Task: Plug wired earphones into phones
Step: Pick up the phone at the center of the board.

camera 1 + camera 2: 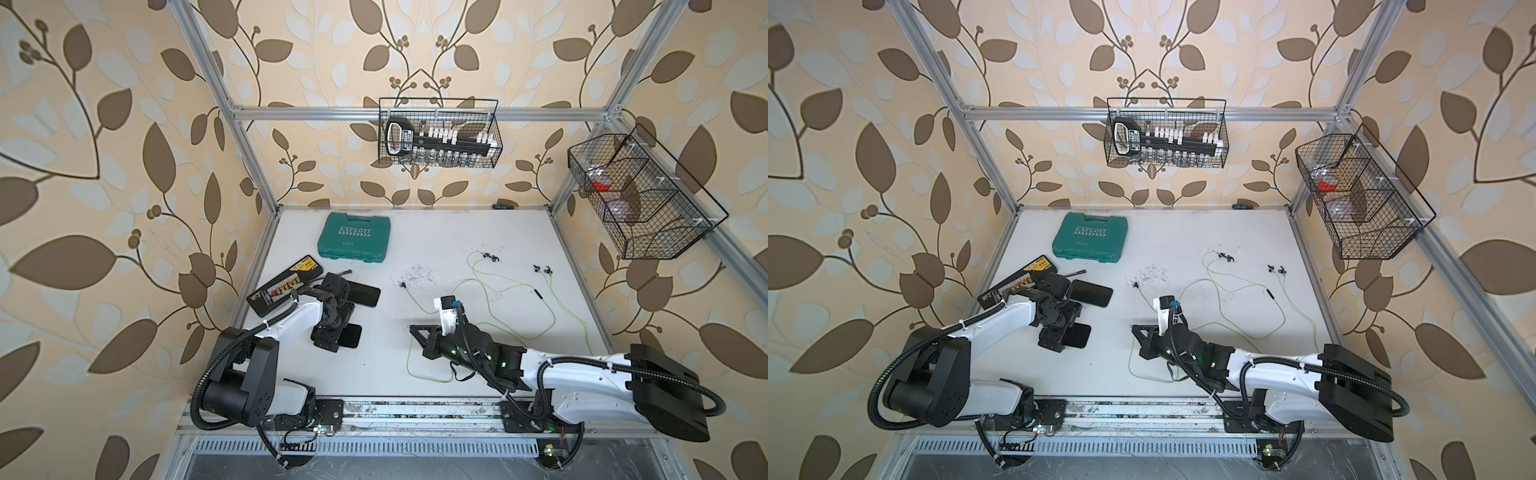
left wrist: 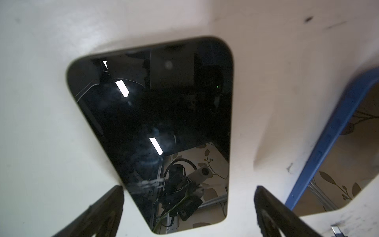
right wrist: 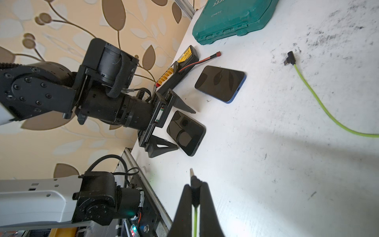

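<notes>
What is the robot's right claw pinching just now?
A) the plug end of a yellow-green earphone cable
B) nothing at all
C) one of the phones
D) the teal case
A: in the right wrist view the right gripper is shut on a small plug whose yellow-green cable runs back between its fingers, while both phones lie apart on the table.

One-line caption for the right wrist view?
Right end effector pinches an earphone plug, aimed toward two phones on the table.
</notes>
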Available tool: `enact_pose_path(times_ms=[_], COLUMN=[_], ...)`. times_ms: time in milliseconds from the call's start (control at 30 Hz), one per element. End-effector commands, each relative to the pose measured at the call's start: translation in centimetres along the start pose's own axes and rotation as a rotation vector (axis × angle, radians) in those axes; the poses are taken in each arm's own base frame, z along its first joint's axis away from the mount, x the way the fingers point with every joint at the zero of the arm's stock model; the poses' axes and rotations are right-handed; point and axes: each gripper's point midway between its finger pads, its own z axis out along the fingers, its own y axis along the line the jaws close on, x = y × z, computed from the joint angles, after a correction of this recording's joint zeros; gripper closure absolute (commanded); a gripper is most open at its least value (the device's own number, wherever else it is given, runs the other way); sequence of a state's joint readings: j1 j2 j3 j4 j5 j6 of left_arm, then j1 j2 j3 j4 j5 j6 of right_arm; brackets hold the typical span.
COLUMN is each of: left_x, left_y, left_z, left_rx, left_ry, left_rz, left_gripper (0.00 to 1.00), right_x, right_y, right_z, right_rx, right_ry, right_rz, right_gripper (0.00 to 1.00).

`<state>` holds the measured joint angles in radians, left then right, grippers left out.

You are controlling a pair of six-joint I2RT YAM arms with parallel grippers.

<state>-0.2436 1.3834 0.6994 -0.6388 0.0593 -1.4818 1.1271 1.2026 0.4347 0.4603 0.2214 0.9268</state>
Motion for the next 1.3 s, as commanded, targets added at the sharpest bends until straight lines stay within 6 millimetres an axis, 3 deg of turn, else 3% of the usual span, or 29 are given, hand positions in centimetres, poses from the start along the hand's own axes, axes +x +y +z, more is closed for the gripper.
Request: enact_pose_path(times_ms=[0,133,400,667,1000,1267], left_x=[-0.8,-0.9,-0.8,-0.2,-0.2,0.1], left_y=[0.4,0.9,0.9,1.5,1.0,0.5], left_z=[-0.4,0.6,2.0,3.1,0.8,-1.4], left_rx=[-0.063,-0.118,-0.216,-0.288,-0.214,-0.07], left_ry=[-0.06,-0.06,-0.05,-0.011,-0.02,-0.011], left_rz=[-0.032,-0.049,-0.036,-0.021,-0.023,-0.045], left_gripper=[0.01,0.02,0.1,0.25,0.28,0.28], right_x=[0.0,0.1,0.6,0.9,0.8,2.2], right_y=[-0.3,-1.2,-1.6,-1.5,-0.2,1.8], right_z=[-0.1,0.0,0.4,0.8,1.3,3.8], right_rx=[0.028,0.128,0.14,0.133,0.064,-0.02], right_ry=[-0.009,-0.018,-0.02,-0.007,-0.018,0.016], right_rz=[0.006,-0.015,-0.001,0.004,-0.01,-0.018], right_gripper=[1.0,1.0,1.0,1.0,1.0,1.0])
